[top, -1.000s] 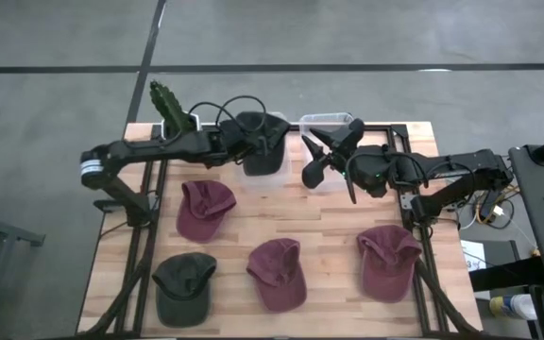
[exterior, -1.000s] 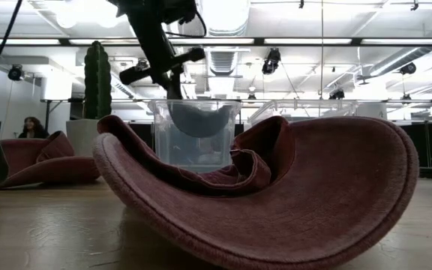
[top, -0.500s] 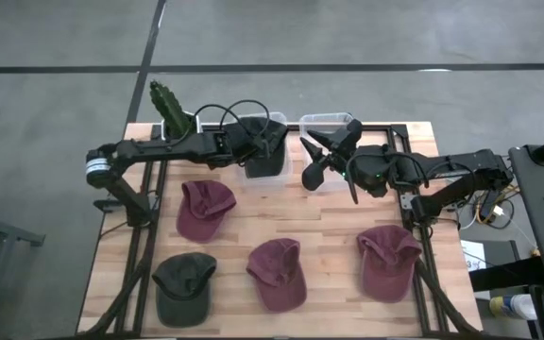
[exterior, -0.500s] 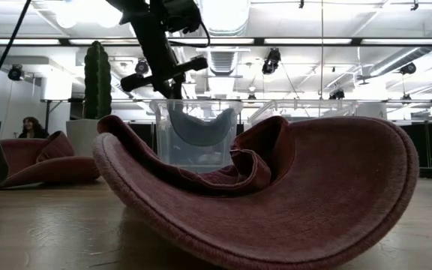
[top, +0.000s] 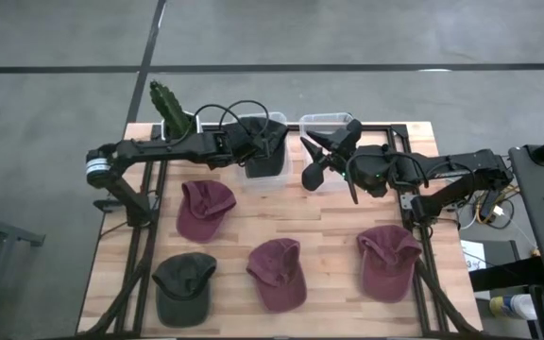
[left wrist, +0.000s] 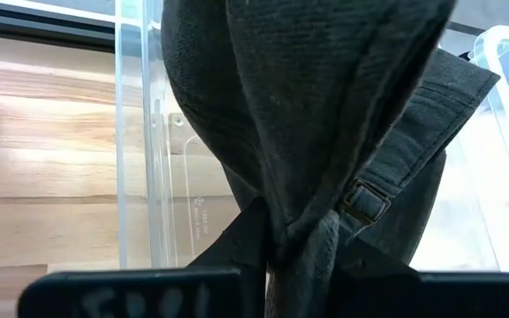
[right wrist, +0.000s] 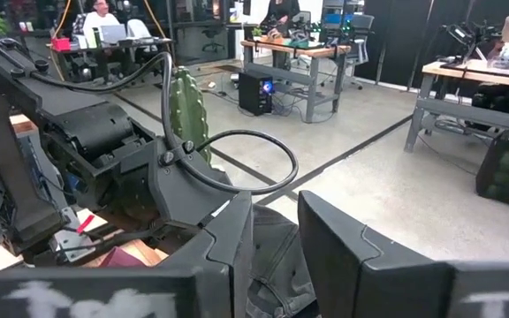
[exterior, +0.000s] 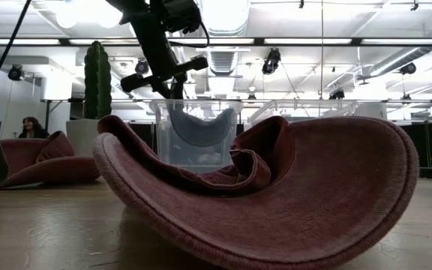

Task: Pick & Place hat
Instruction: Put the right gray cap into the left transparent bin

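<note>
A dark grey hat [top: 264, 162] hangs inside a clear plastic bin [top: 281, 118] at the table's far edge. My left gripper [top: 261, 144] is above that bin and shut on the hat. In the low view the hat [exterior: 199, 129] shows through the bin wall [exterior: 163, 142], below the gripper [exterior: 172, 75]. My right gripper [top: 327, 151] hovers open over a second clear bin [top: 327, 120] just to the right and touches nothing. The right wrist view shows its fingers apart [right wrist: 275, 247]. My left gripper [left wrist: 281, 238] pinches a bunched fold of the hat's cloth [left wrist: 300, 231] between its two fingers, close to the back strap and its buckle [left wrist: 365, 200]. It comes from above, slanting down. The hat hangs below the fingers inside the bin, its lower end above the bin floor.
Three maroon hats lie on the table [top: 204, 208] [top: 278, 272] [top: 388, 260], and a dark green one [top: 184, 288] sits at the near left. A potted cactus [top: 165, 104] stands at the far left corner. The nearest maroon hat [exterior: 276, 195] fills the low view.
My left gripper has moved down a little with the dark grey hat, and the hat now hangs deeper in the clear bin. For the last half second it has kept still. The right arm has not moved.
</note>
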You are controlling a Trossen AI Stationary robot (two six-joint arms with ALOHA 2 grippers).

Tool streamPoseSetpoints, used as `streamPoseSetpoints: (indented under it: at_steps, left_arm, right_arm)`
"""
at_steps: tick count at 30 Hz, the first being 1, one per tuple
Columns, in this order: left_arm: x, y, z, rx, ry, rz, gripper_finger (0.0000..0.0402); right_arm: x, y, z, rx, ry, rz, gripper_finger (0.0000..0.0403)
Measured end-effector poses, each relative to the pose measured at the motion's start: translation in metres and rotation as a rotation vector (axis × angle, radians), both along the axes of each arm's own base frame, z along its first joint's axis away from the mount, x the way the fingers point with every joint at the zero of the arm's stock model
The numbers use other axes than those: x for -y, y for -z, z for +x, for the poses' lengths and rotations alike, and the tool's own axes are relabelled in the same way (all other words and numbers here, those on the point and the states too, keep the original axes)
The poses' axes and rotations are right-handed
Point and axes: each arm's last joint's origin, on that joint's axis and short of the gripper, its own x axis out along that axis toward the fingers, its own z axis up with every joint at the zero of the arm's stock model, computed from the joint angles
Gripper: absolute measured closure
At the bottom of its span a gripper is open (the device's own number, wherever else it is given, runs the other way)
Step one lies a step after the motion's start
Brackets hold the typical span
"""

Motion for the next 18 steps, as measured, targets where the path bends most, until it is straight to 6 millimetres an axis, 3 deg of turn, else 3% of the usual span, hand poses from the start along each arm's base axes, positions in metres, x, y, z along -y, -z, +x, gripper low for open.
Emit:
streamPoseSetpoints:
  at_steps: [13,18]
  left_arm:
    - [0.0002,-0.0006,0.0007,0.0,0.019,0.001,0.0353]
    - [0.0003,-0.0008,0.0011,0.008,0.018,-0.003,0.0327]
  right_arm:
    - [0.0,0.0,0.0,0.0,0.0,0.0,0.0321]
    - [0.0,-0.0001,0.0,0.001,0.0,0.0,0.0319]
